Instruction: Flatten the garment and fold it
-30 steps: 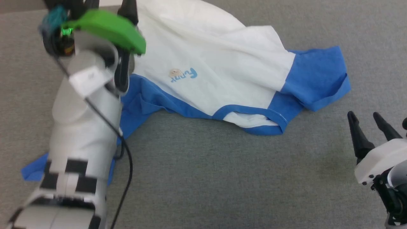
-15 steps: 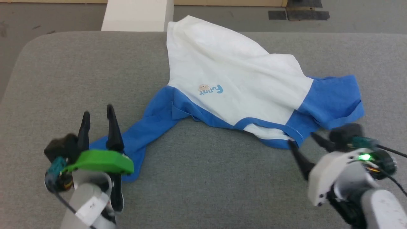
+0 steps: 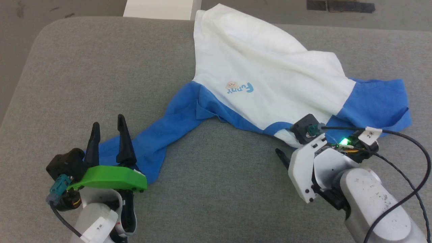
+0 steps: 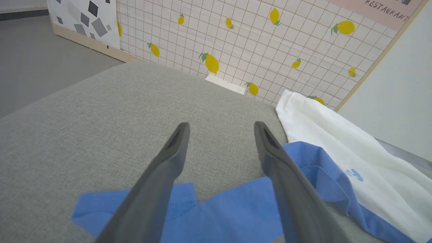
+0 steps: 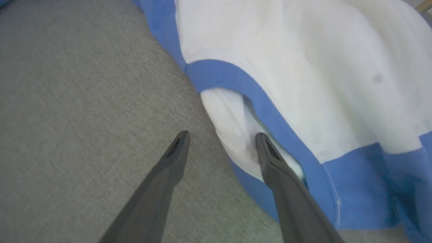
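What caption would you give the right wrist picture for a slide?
Open right gripper at the blue collar of the garment, one finger over the neck opening, grey cushion beneath.

The garment (image 3: 270, 64) is white in the body with royal-blue sleeves, shoulders and collar band, light-blue lettering (image 3: 245, 88) and a small tan patch (image 3: 231, 84). The cushion (image 3: 101, 67) is a plain mid-grey weave. The left gripper (image 3: 108, 120) has black fingers and a bright green cover (image 3: 108, 177); the right gripper (image 5: 221, 134) has dark grey fingers, a white shell (image 3: 303, 168) and a green light (image 3: 343, 140). The wall (image 4: 236, 40) shows a thin brown grid on white, dotted with yellow lemons and green leaves
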Controlling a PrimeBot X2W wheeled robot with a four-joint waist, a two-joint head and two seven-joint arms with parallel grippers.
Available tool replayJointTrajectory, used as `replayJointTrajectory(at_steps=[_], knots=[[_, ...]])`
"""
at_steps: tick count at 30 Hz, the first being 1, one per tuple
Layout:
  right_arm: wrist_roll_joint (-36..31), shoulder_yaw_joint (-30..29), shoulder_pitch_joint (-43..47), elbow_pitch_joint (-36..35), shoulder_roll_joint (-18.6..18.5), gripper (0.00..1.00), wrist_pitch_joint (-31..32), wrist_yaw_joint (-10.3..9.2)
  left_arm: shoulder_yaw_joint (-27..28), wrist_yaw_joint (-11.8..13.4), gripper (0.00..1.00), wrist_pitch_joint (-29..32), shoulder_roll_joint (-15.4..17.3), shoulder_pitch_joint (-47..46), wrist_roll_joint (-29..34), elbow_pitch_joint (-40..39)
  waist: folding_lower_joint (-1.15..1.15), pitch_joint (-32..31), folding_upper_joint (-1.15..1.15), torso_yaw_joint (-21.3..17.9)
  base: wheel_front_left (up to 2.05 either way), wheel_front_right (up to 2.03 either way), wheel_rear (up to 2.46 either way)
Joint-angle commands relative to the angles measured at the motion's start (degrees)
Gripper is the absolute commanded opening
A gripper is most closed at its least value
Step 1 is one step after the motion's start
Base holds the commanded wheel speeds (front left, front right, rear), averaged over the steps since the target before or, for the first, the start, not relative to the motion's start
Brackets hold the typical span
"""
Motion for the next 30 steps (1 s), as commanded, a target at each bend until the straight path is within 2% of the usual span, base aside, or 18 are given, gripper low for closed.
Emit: replayJointTrajectory(at_steps=[1,7,8,9,10,15,19,23,26,29,30], knots=[[-0.2,0.4,-1.4,1.3,0.1,1.00,0.1,-0.11,-0.2,0.3,1.00,0.1,-0.1,-0.2,0.4,-0.3,0.00,1.1,0.00,1.1,0.00,0.00,0.00],[0.7,2.6,-3.8,6.7,0.0,1.00,0.1,-0.11,-0.9,0.2,1.00,0.0,-0.3,-0.4,0.1,0.2,0.00,1.6,0.00,1.8,0.00,0.00,0.00],[1.1,2.8,-4.1,7.2,0.0,0.40,0.1,-0.11,-0.9,0.2,1.00,-0.1,-0.3,-0.4,0.0,0.3,0.00,1.5,0.00,1.8,0.00,0.00,0.00],[1.6,3.2,-4.3,7.4,-0.1,0.02,-0.1,-0.11,-0.9,0.2,1.00,-0.1,-0.3,-0.3,0.0,0.4,0.00,1.4,0.00,1.7,0.00,0.00,0.00],[2.6,3.5,-4.3,7.4,-0.2,0.00,-0.1,-0.11,-0.9,0.2,1.00,-0.1,-0.3,-0.2,-0.1,0.5,0.00,1.2,0.00,1.7,0.00,0.00,0.00],[10.6,6.1,-3.6,3.5,-3.4,0.00,2.5,-0.11,-1.0,0.3,1.00,0.1,0.1,0.2,-0.2,1.1,0.00,-0.5,0.00,1.4,0.00,0.00,0.00],[24.0,8.0,-0.8,-5.2,-9.9,0.00,10.9,-0.11,-1.1,0.4,1.00,0.6,0.6,0.6,-0.1,1.1,0.00,-2.2,0.00,1.4,0.00,0.00,0.00],[35.9,3.5,4.2,-13.1,-16.8,0.00,21.2,-0.11,-0.9,0.7,1.00,1.2,1.3,1.5,-0.3,0.9,0.00,-3.8,0.00,1.0,0.00,0.00,0.00],[37.8,-0.1,8.1,-15.2,-19.7,0.00,26.8,-0.11,-0.8,1.0,1.00,1.6,1.5,2.1,-0.3,0.6,0.00,-4.6,0.00,0.9,0.00,0.00,0.00],[36.9,-3.1,11.3,-15.8,-19.4,0.00,29.1,-0.11,-0.8,1.1,1.00,1.9,1.6,2.7,-0.5,0.4,0.00,-5.3,0.00,0.7,0.00,0.00,0.00],[36.3,-4.5,12.1,-15.7,-18.4,0.49,28.8,-0.11,-0.8,1.2,1.00,2.0,1.6,2.9,-0.7,0.4,0.00,-5.6,0.00,0.6,0.00,0.00,0.00]])
